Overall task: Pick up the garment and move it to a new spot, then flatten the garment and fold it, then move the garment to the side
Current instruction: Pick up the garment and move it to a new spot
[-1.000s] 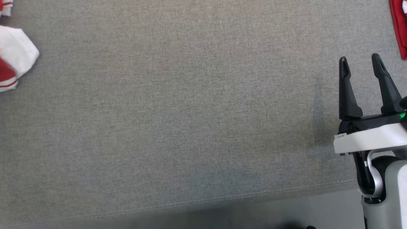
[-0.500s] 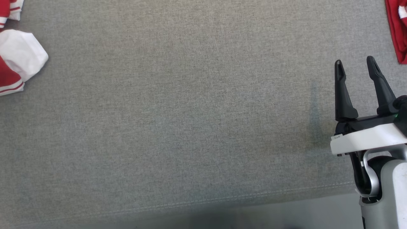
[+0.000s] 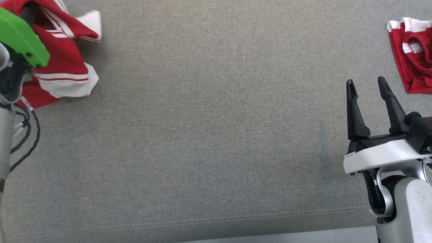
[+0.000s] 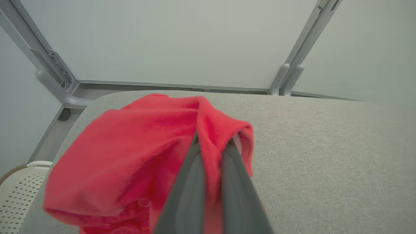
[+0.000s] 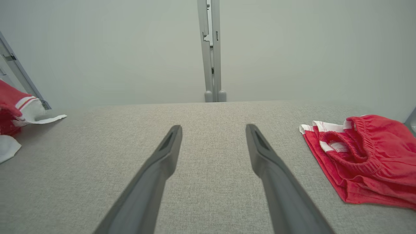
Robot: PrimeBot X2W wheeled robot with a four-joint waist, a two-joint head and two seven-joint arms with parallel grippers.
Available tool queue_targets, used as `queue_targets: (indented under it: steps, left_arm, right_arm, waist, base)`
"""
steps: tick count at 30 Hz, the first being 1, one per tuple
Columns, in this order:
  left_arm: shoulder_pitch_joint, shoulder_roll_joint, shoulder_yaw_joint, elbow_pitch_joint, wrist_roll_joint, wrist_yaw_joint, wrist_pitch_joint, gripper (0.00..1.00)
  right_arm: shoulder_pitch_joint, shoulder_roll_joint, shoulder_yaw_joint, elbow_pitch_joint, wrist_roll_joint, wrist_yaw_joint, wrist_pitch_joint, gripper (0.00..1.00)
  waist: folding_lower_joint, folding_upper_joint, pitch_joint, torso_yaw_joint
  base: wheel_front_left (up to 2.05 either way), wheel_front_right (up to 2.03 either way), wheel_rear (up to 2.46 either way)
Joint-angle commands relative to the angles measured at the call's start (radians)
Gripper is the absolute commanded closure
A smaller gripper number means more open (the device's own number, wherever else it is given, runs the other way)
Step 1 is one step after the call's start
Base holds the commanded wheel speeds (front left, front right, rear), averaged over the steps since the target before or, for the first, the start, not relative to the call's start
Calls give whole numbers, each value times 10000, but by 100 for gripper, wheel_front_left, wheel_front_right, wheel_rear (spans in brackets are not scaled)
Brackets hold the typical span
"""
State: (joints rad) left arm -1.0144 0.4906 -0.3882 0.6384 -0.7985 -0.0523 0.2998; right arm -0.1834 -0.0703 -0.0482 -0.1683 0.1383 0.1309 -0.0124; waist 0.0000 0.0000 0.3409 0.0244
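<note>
Left end effector pinches red garment; right end effector spread, hovering.

Tabletop: grey, fine woven fleck, pale stitch line near front edge. Garment at tabletop left edge: red, white bands with thin red stripes. Shorts at tabletop right edge: red, white trim with red stripes. Right gripper: black jaws, white wrist shell. Left arm cover: bright green. Wall behind tabletop: pale grey.

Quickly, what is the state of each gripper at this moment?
Left gripper: shut on the red garment.
Right gripper: open, holding nothing.
</note>
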Motion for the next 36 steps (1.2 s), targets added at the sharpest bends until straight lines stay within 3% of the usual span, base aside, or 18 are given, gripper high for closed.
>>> queue_targets:
  steps: [1, 9, 16, 17, 20, 27, 36]
  left_arm:
    - [136, -139, -67, -156, 6, 68, 40, 100]
    - [878, -1586, -661, -867, -198, 436, 87, 100]
    - [1463, -3023, -1100, -850, -414, 470, -495, 100]
    - [1463, -3023, -1100, -850, -414, 470, -495, 100]
    - [1640, -3847, -1260, -431, -531, 344, -1092, 100]
    - [1316, -4353, -1762, 576, -727, 295, -2052, 100]
    - [448, -4388, -3166, 1570, -1837, 490, -2857, 100]
  right_arm:
    - [161, 31, -5, 42, 70, -4, -64, 0]
    - [526, 133, -27, 287, 172, -4, -165, 0]
    - [607, 182, 199, 404, 282, -4, -211, 0]
    - [607, 182, 199, 404, 282, -4, -211, 0]
    - [526, 191, 378, 463, 369, -4, -196, 0]
    - [242, 196, 850, 605, 569, -4, -220, 0]
    - [-383, 202, 1847, 1115, 1046, -4, -597, 0]
  waist:
    - [0, 0, -760, 201]
    - [0, 0, -1570, 34]
    - [0, 0, -1781, -430]
    - [0, 0, -1781, -430]
    - [0, 0, -1733, -892]
    - [0, 0, -1480, -1908]
    - [0, 0, -883, -3655]
  base:
    - [0, 0, 0]
    - [0, 0, 0]
    - [0, 0, 0]
    - [0, 0, 0]
    - [0, 0, 0]
    - [0, 0, 0]
    - [0, 0, 0]
